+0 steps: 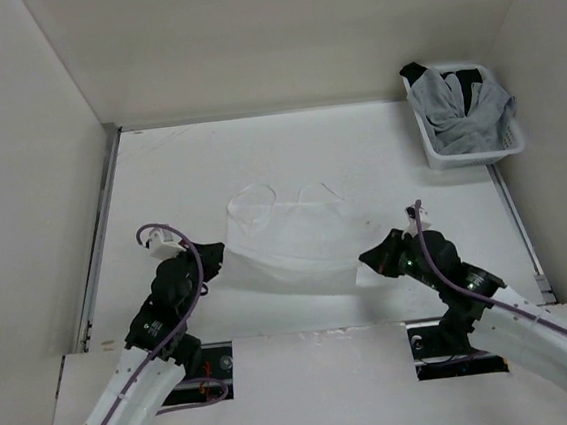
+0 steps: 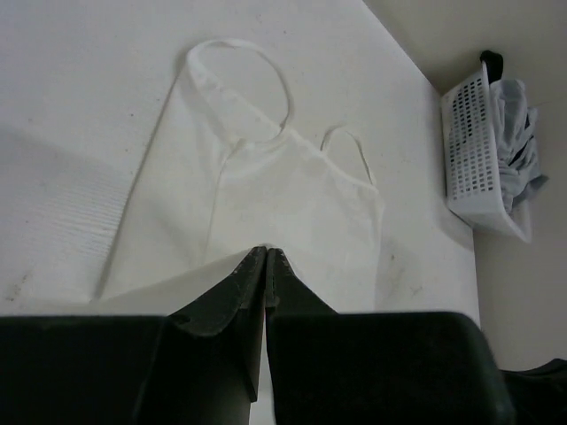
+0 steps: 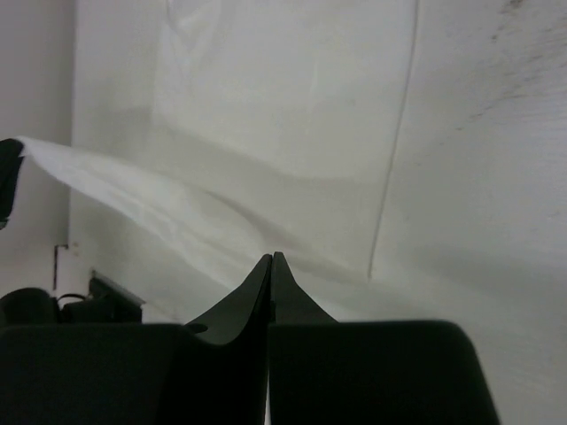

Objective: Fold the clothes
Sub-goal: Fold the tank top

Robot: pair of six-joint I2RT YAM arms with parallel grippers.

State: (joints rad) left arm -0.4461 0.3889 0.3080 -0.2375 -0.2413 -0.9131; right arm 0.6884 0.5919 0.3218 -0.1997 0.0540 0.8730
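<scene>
while jaws pinch both near corners, the clothes (image 1: 291,240) stretch between.

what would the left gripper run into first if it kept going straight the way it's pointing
The thin white cloth garment it is pinching: the left gripper points across its flat body toward the straps. Its height above the table is unclear.

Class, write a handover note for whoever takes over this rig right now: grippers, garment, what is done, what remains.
Left gripper: shut on the white garment's near left corner.
Right gripper: shut on its near right corner.
Near hem lifted; strap end lies on the table.
Done: both corners gripped.
Left: probably carry the hem toward the strap end, release, finish folding.
</scene>
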